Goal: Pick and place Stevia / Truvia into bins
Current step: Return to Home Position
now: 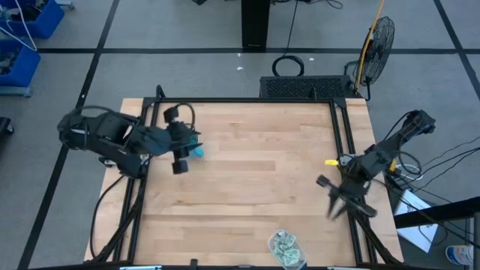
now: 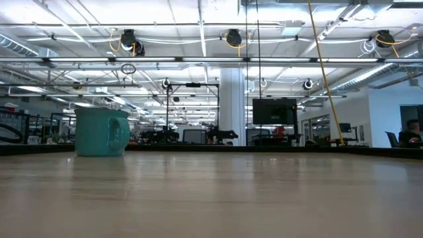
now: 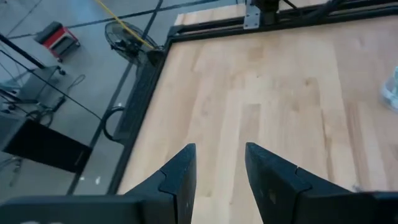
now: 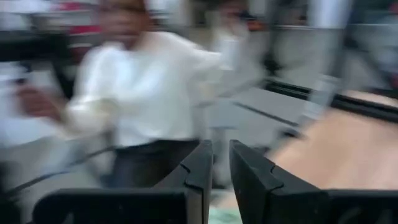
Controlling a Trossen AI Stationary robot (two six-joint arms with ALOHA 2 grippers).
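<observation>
From above: left pincer (image 1: 180, 165), empty and apart, just beside the mug (image 1: 197, 151); right pincer (image 1: 341, 206) near the tub (image 1: 286, 248) of green packets (image 1: 283, 244). Table level shows the mug (image 2: 100, 131) alone. Wrist views: right pincer (image 4: 221, 158) barely apart, empty; a wide swing home could tip the tub or mug.

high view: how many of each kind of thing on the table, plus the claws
teal mug with a handle: 1
clear round plastic tub, pale green and white sachets inside, uncountable: 1
small yellow item near the right rail: 1
dark robot claws: 2, left claw by the mug, right claw near the right edge
total: 5
</observation>
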